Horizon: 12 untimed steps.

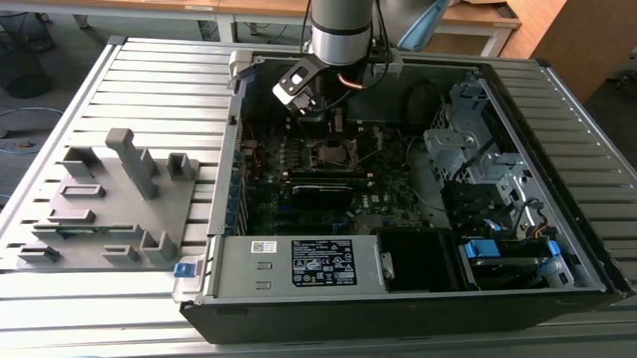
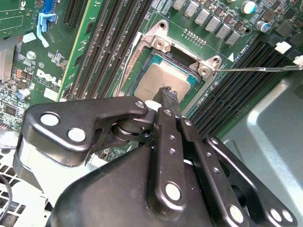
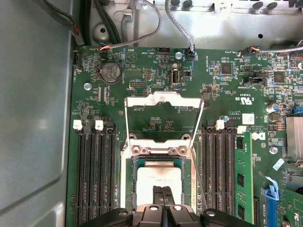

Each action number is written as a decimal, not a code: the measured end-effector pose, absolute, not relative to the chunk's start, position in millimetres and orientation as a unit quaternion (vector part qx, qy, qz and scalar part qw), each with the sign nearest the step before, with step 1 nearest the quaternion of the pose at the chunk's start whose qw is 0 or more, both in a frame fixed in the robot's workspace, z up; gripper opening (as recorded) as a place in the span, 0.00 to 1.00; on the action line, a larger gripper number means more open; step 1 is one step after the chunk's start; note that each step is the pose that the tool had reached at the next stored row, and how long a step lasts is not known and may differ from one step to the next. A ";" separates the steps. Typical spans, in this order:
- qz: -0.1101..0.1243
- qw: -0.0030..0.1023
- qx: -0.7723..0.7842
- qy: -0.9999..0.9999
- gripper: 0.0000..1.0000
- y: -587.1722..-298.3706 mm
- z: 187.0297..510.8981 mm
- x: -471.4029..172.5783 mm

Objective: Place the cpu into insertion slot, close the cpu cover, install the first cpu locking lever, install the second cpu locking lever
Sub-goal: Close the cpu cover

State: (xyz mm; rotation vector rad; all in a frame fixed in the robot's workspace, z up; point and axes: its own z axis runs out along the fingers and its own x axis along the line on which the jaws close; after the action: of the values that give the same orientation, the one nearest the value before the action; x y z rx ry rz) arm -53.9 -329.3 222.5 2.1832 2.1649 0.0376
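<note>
Hovering over the small flat square cpu with its dull brownish-grey metal top [image 3: 158, 172], the black metal hand [image 3: 163, 190] has its two fingers pressed together with nothing between them. In both wrist views the closed fingertips sit above the middle of the chip; I cannot tell whether they touch it.

The cpu lies flat inside the small square dark insertion slot with its silvery metal rim [image 3: 127, 185], its edges square with the socket.

The thin silvery square cpu cover with its square window [image 3: 163, 99] is swung open, away from the socket. It is hinged along the socket's right-hand edge as seen in the exterior view, and the green circuit board [image 3: 156, 71] shows through its window.

In the second wrist view a thin silvery wire lever [image 2: 255, 69] runs out from a corner bracket of the socket, not latched down. Long black memory slots [image 3: 94, 175] flank the socket on both sides.

In the exterior view the grey robot arm [image 1: 341, 30] comes down into the far part of an open black-and-grey computer case [image 1: 418, 317]. The case rests on a slatted metal counter [image 1: 149, 82]. A grey plastic fixture with upright posts [image 1: 110, 201] stands beside the case on the exterior view's left.
</note>
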 end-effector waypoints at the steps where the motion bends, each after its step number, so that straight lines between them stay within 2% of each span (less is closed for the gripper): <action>1: 0.012 0.033 0.710 0.704 0.10 -329.3 222.6 -53.9; 12: 0.012 0.033 0.710 0.704 0.10 -329.3 225.4 -53.9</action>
State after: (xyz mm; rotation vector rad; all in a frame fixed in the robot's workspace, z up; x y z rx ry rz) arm -53.9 -329.3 225.4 2.1831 2.1648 0.0371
